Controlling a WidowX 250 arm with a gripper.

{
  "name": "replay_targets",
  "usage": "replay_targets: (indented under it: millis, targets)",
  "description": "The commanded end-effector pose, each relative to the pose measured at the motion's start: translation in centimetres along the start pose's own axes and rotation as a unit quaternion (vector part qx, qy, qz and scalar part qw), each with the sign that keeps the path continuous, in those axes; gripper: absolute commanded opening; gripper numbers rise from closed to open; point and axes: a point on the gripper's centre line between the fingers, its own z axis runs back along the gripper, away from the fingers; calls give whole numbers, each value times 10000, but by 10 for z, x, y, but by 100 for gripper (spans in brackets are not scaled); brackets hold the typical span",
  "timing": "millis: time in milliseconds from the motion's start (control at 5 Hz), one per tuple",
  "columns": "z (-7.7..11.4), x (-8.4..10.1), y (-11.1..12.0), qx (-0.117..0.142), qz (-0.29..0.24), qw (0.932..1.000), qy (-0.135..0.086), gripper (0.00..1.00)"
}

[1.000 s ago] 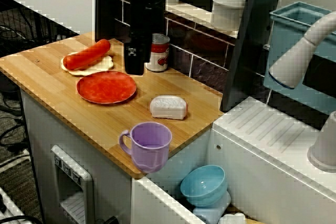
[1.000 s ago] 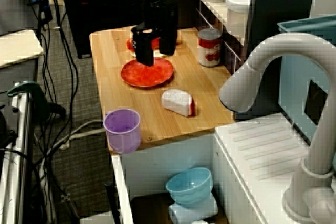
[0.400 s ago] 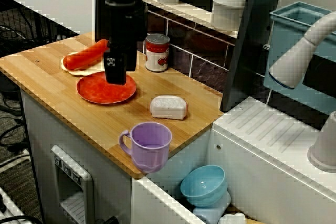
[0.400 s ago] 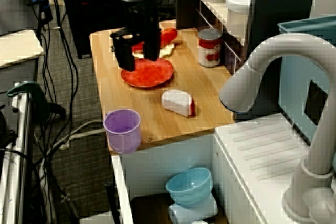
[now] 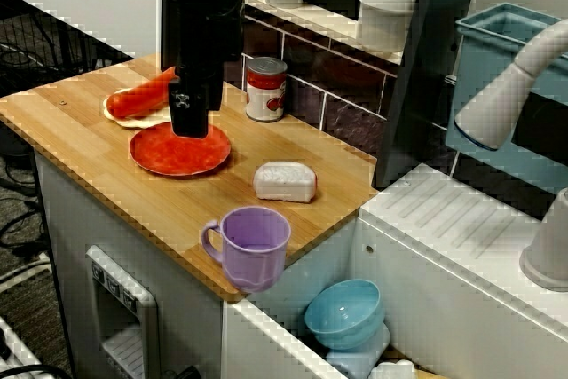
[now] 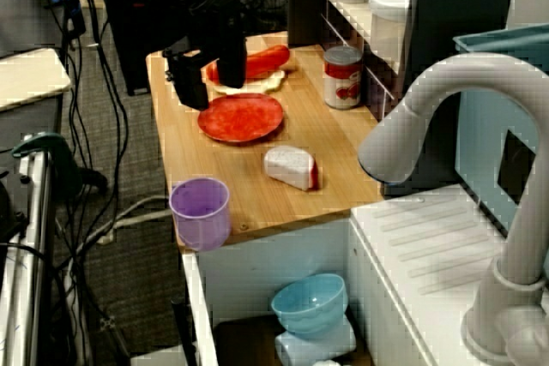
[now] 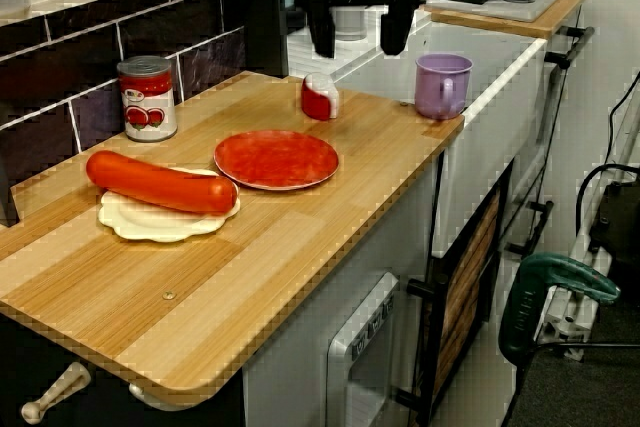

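Note:
My black gripper (image 5: 189,118) hangs open and empty above the counter on the sink side of a red plate (image 5: 180,150), across the plate from a red sausage (image 5: 142,95) lying on a pale bun. In the view from the sink end its two fingers (image 6: 187,92) stand apart over the counter's left side, beside the plate (image 6: 241,117). The view from the sausage end shows both fingertips (image 7: 322,35) spread at the top, with the plate (image 7: 276,158) and the sausage (image 7: 160,182) below. A tomato can (image 5: 265,89) stands to the right of the gripper.
A white and red wedge (image 5: 285,181) lies right of the plate, and a purple mug (image 5: 253,246) stands at the counter's front corner. White jars (image 5: 386,8) sit on the back shelf. A blue bowl (image 5: 344,312) rests below the counter. The grey faucet (image 6: 446,109) arches over the sink.
The gripper has moved left, away from the tomato can, to above the counter between the plate and the mug. It stays open and empty. Nothing on the counter has shifted.

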Motion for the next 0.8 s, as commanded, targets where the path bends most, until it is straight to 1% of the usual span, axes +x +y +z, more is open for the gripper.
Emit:
replay_targets:
  millis: [0, 200, 400, 600]
  targets:
    - [29, -11, -15, 303, 596, 9978, -41, 100]
    - [39, -11, -22, 46, 909, 9958, 29, 100]
    - [40, -4, -32, -211, 1006, 9946, 128, 100]
    - [45, 8, -32, -250, 823, 9963, 7, 100]
